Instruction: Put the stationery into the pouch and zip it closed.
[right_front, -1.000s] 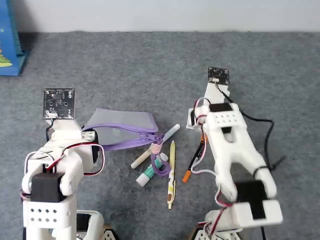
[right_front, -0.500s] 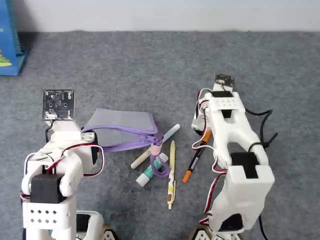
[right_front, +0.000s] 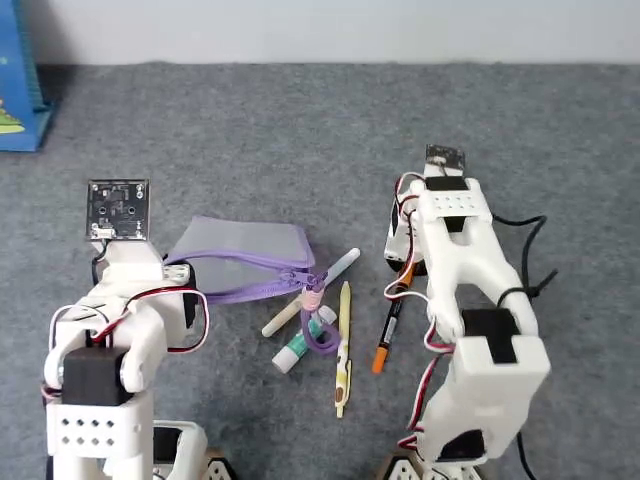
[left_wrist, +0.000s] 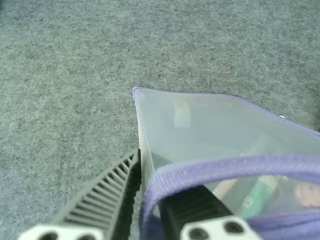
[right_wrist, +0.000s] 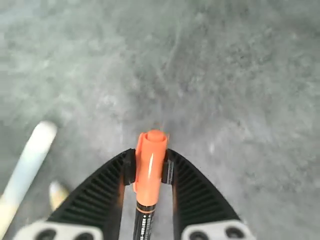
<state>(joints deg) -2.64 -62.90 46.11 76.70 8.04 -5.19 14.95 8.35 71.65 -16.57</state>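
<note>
The right gripper (right_wrist: 149, 159) has swung over the black marker with an orange cap (right_wrist: 150, 147) near the grey tabletop's (right_front: 300, 120) middle. It now clenches the marker, seemingly not lifted yet. The left gripper (left_wrist: 150, 175) pinches the translucent purple-zipped pouch (left_wrist: 215, 125), toward the near-left edge, ready for loading.

Grey carpeted surface (right_front: 300, 120) extends evenly lit to a plain pale wall (right_front: 330, 30) along the far edge; blue box (right_front: 18, 85) stands far left.

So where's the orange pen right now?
The orange pen is clamped in the right tool; in the high view it is beside the right arm, right of the yellow pen.
</note>
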